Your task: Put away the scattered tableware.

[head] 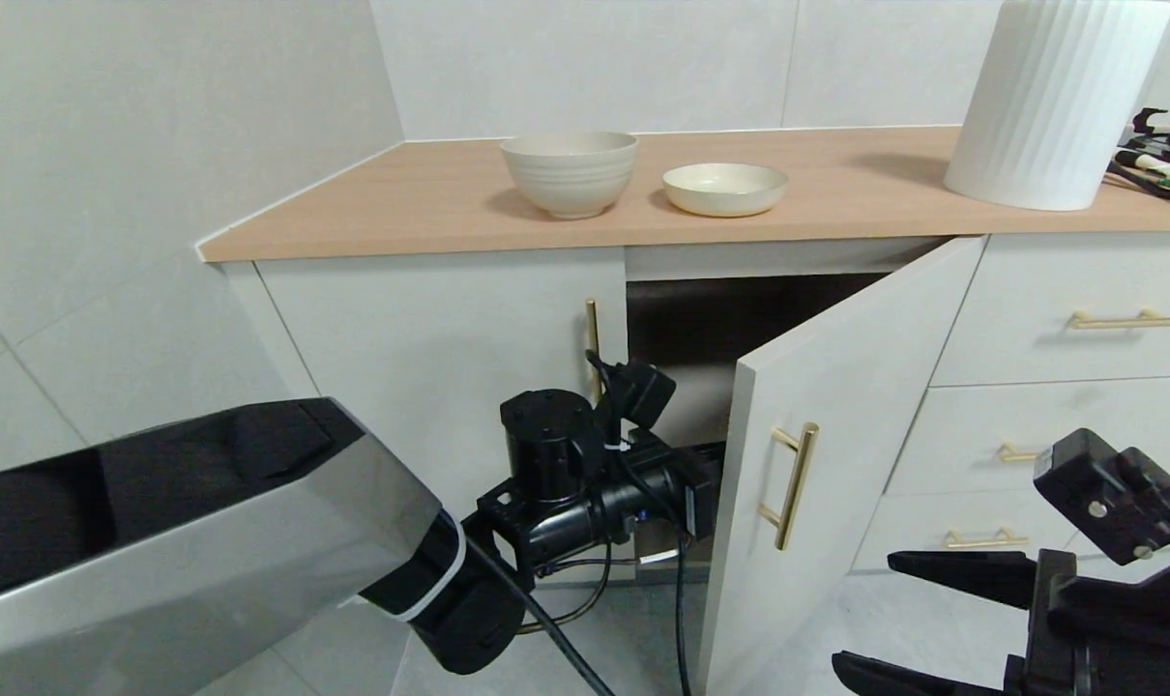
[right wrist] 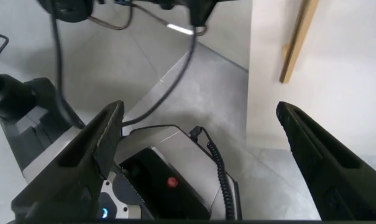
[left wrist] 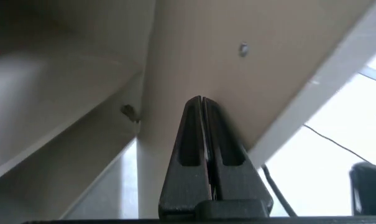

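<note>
Cabinet door ajar, left gripper inside the narrow gap, bare floor before right gripper

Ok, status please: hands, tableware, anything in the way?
Left hand shut, inside the cabinet. Right hand open, empty. Bowl and dish on counter. Door only half open.

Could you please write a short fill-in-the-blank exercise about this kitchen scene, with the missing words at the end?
The deep bowl and the shallow dish stand on the ____.
The cabinet door below them is ____.
The left gripper has its fingers ____.
The right gripper has its fingers ____.
Missing words: countertop; open; shut; open.
</note>
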